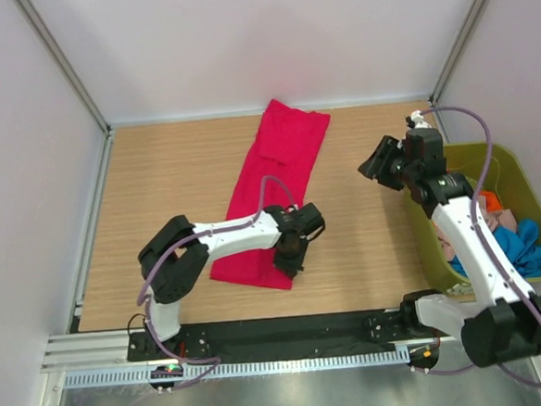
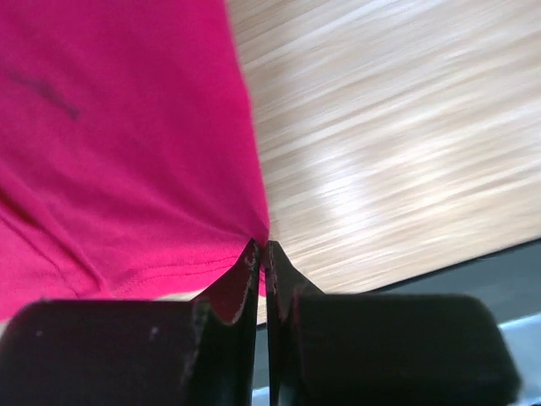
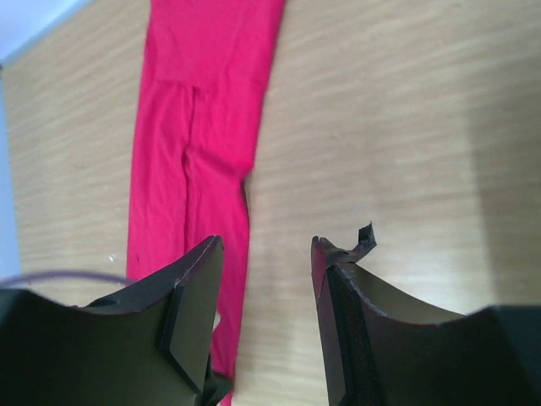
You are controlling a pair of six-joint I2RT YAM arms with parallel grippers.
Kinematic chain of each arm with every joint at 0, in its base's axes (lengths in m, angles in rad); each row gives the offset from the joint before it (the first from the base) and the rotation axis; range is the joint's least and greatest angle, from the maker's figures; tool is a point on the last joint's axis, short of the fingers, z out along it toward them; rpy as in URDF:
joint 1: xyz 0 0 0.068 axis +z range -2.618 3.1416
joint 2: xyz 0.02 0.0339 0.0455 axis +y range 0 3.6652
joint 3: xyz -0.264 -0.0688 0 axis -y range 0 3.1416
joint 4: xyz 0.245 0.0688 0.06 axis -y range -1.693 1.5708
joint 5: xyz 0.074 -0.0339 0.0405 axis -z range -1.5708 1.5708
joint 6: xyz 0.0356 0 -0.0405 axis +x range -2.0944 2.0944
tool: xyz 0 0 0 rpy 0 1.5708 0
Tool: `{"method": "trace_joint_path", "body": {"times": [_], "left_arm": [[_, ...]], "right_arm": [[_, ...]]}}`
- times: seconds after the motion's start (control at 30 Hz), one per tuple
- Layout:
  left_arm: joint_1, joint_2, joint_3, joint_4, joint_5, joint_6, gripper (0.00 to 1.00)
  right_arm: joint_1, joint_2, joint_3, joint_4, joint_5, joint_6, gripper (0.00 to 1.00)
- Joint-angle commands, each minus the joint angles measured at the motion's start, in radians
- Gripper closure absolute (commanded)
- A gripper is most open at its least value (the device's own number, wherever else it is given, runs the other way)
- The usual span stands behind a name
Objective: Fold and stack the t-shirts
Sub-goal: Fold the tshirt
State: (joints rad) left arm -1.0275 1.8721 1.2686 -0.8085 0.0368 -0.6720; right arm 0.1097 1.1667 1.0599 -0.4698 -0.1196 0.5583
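The crimson-red t-shirt (image 1: 273, 179) lies folded into a long narrow strip, running from the table's back middle to its front. My left gripper (image 1: 291, 257) is shut on the shirt's near right corner (image 2: 211, 211) at the hem. My right gripper (image 1: 379, 163) is open and empty, held above the bare wood right of the shirt (image 3: 199, 127). The orange-red t-shirt (image 1: 490, 202), beige-pink t-shirt (image 1: 448, 242) and bright blue t-shirt (image 1: 520, 246) lie bunched in the tub.
An olive-green plastic tub (image 1: 521, 178) stands at the table's right edge. White walls with metal corner posts enclose the table. A black rail (image 1: 289, 332) runs along the near edge.
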Motion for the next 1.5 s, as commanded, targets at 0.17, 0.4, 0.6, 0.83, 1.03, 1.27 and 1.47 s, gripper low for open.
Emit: {"method": "trace_joint_path", "body": {"times": [0.17,0.4,0.6,0.83,1.03,1.27,1.47], "left_arm": [[-0.125,0.065,0.21,0.138,0.061,-0.192,0.73],[-0.059,-0.12,0.124,0.036,-0.031,-0.103,0.63],[0.183,-0.399,-0.206,0.049,-0.046,-0.009,0.6],[0.487,-0.571,-0.423,0.066,0.017,0.061,0.55],[0.54,-0.49,-0.423,0.086,0.061,0.063,0.54],[0.557,-0.459,-0.543,0.216,0.13,-0.008,0.57],[0.528,-0.47,-0.543,0.183,0.007,-0.029,0.59]], "right_arm": [[0.005,-0.274,-0.06,-0.378,0.026,-0.149,0.46],[0.01,-0.406,-0.261,-0.346,-0.136,-0.032,0.46],[0.146,-0.463,-0.412,-0.221,-0.117,0.159,0.48],[0.53,-0.326,-0.512,-0.058,0.115,0.354,0.49],[0.725,-0.149,-0.572,0.227,0.184,0.451,0.49],[0.858,-0.035,-0.552,0.25,0.31,0.528,0.52],[0.946,0.017,-0.523,0.224,0.388,0.574,0.53]]}}
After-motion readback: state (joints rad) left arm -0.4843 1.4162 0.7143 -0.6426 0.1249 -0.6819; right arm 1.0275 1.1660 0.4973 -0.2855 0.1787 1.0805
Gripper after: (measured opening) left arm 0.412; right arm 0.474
